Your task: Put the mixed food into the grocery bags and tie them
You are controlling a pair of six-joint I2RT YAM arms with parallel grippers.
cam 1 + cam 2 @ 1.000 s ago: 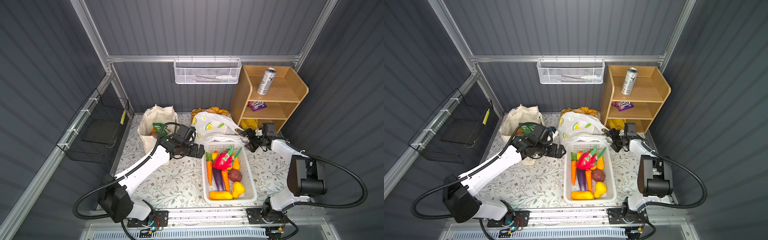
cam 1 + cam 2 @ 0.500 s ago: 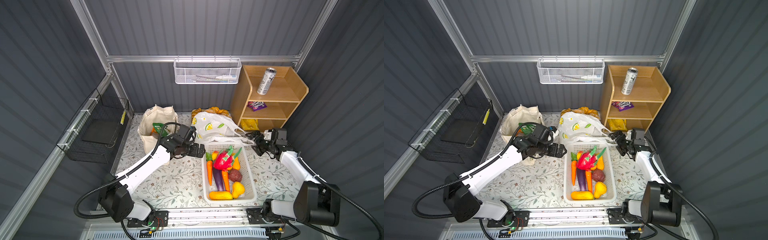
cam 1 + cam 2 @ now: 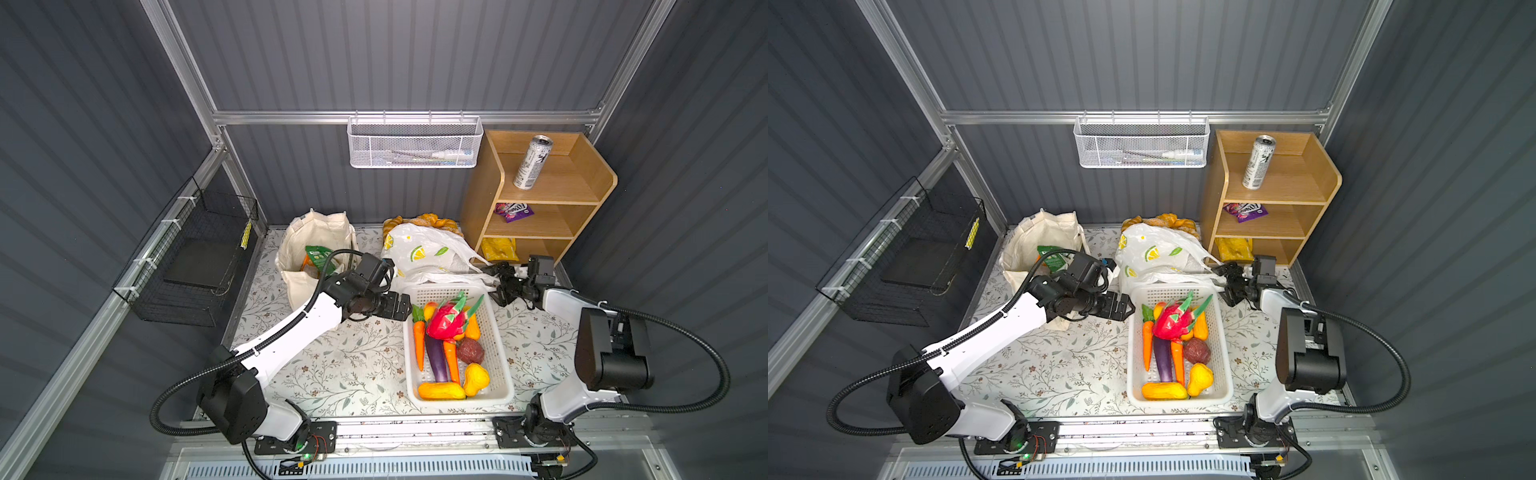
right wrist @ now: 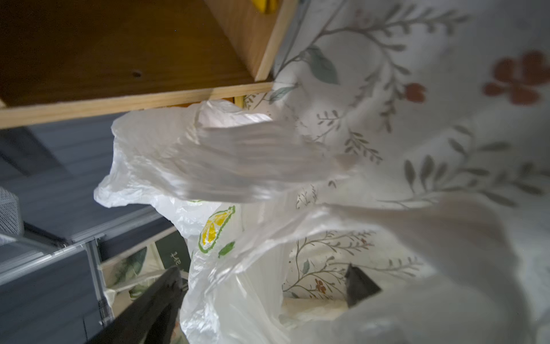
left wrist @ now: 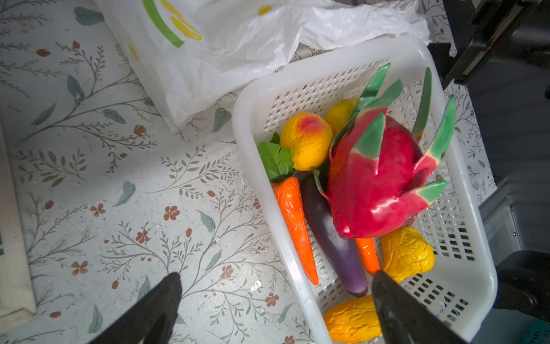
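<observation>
Lemon-print plastic bag (image 3: 419, 253): back of table (image 3: 332, 365), between canvas tote (image 3: 299, 249) and wooden shelf (image 3: 598, 183).
Bag handles reach to the right gripper (image 3: 495, 283), whose jaws stand apart with bag film between them; no pinch visible. Left gripper (image 3: 404, 305) is spread wide and empty at the white basket (image 3: 500, 357) rim. Eggplant (image 3: 436, 359) lies in the basket; drink can (image 3: 532, 162) stands upright on the top shelf.

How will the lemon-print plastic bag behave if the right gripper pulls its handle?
Probably floppy: the lemon-print plastic bag lies crumpled, its film sagging onto the white basket. Likely to lift whole, though only a thin handle strip passes between the right gripper's fingers. Glossy film may slip.
</observation>
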